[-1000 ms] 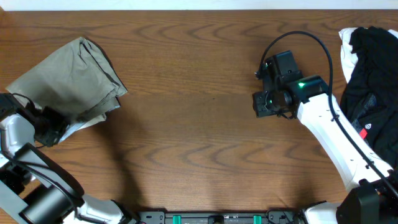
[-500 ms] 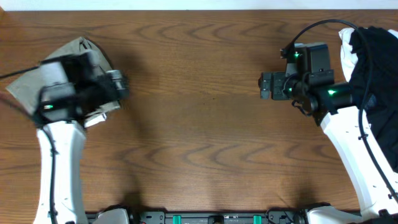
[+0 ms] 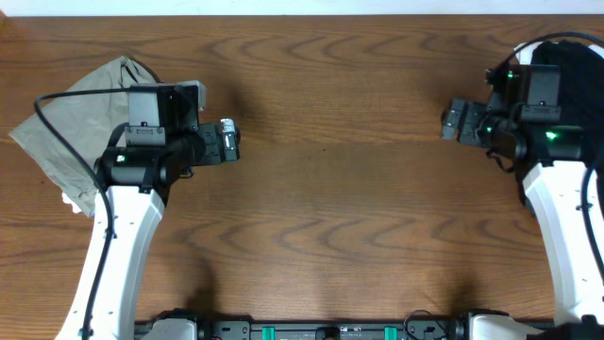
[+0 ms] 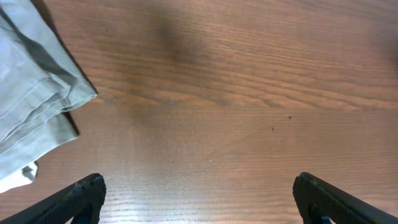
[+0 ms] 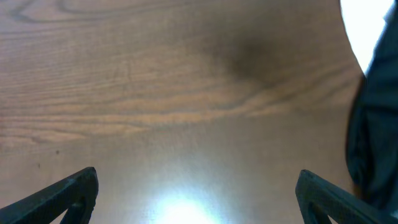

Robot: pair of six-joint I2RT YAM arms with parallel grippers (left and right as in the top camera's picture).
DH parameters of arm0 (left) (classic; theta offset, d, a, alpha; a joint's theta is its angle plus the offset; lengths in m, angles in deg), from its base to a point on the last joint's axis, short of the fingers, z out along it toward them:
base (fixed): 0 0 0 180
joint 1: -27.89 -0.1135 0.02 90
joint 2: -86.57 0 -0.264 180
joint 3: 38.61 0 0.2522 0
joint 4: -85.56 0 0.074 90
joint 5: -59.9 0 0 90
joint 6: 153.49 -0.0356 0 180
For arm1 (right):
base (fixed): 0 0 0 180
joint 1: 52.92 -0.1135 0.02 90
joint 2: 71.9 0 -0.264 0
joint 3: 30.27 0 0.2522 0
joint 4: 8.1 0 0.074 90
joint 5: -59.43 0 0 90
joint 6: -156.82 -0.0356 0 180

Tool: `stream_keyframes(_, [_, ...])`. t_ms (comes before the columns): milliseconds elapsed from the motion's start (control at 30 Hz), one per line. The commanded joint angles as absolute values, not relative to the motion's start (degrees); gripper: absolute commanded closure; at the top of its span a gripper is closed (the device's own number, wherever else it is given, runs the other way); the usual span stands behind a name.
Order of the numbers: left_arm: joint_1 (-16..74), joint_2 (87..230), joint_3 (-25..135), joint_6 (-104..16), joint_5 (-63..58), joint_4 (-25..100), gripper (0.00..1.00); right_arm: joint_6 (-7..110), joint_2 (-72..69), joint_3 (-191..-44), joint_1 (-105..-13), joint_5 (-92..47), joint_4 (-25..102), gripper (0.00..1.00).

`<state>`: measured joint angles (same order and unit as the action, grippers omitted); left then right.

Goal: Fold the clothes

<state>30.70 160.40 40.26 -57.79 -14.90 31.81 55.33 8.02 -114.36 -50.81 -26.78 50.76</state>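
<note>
**Retracting from the shorts – both grippers empty**

The shorts [image 3: 66, 118] are seen as a folded bundle at the far-left side of the table [image 3: 330, 208], in the same spot as in the two earlier overhead frames. In the left wrist view a stacked, layered corner of them [image 4: 31, 93] is shown at the left edge, lying flat on the wood.

The left gripper [image 3: 229, 144] was over the right edge of the bundle 0.5 s ago. It is now shifted toward the table centre and held over bare wood, just beside the cloth. Its fingers [image 4: 84, 193] are spread wide and nothing is gripped between them.

The right gripper [image 3: 453, 121] is also displaced outward, closer to the dark garment [image 3: 571, 57] at the far-right edge than 0.5 s ago. In the right wrist view the fingers [image 5: 74, 186] are spread wide with only wood between them. The dark garment [image 5: 376, 124] and a white cloth [image 5: 367, 25] are seen at the right edge of that view, not touched.
</note>
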Motion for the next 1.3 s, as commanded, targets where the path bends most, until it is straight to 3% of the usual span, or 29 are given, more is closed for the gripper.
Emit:
stream_keyframes(0, [30.9,154.7,40.9,-59.1,-15.8,31.0,0.02,54.7,2.6,-114.4,-50.6,-27.8,53.1,0.01])
stream_keyframes(400, [30.9,127.6,23.1,-59.2,-15.9,30.8,0.02,52.4,-28.4,-94.1,-56.3,-34.0,53.3,0.01])
stream_keyframes(600, [30.9,124.6,18.4,-58.5,-15.8,30.6,0.02,50.5,-41.2,-86.1,-56.3,-36.6,53.1,0.01])
stream_keyframes(1267, [30.9,125.5,18.4,-58.5,-15.8,30.4,0.02,50.5,-43.5,-85.3,-56.3,-35.5,65.5,0.01])
